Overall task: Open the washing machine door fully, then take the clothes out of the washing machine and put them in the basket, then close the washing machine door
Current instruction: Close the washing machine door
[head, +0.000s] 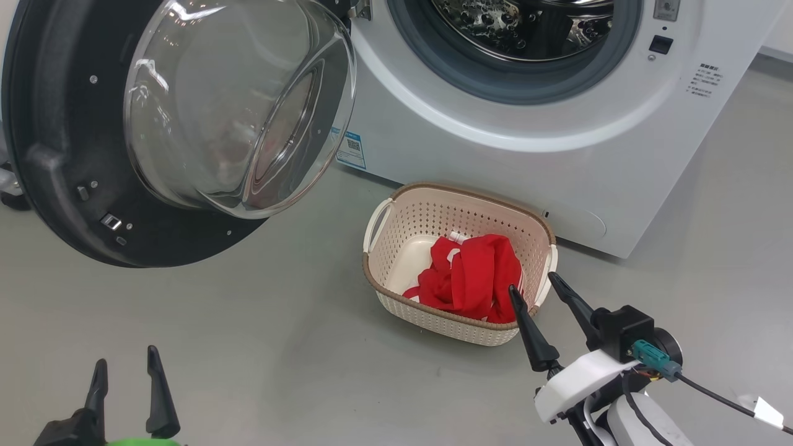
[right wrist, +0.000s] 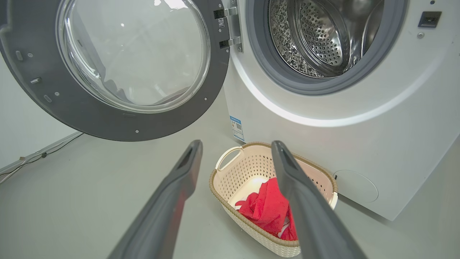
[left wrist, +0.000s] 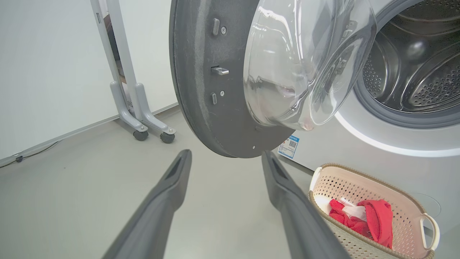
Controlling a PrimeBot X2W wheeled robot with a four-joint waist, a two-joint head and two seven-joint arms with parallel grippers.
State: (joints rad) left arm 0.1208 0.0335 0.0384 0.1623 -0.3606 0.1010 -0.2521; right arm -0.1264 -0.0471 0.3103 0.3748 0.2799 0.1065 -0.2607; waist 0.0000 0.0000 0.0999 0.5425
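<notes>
Red clothes [head: 471,275] lie bunched inside the basket [head: 427,214], toward its right side, with a bit of white trim showing. The basket sits on the floor [head: 260,347] just in front of the washing machine [head: 495,155], below the drum mouth. The washing machine door [head: 56,155] is swung wide open to the left, and the perforated steel drum [head: 495,25] is exposed. The right gripper [head: 531,283] is just beside the basket's near right rim, jaws apart, holding nothing. The left gripper [head: 126,356] is low at the left, well apart from the basket, jaws apart, holding nothing.
</notes>
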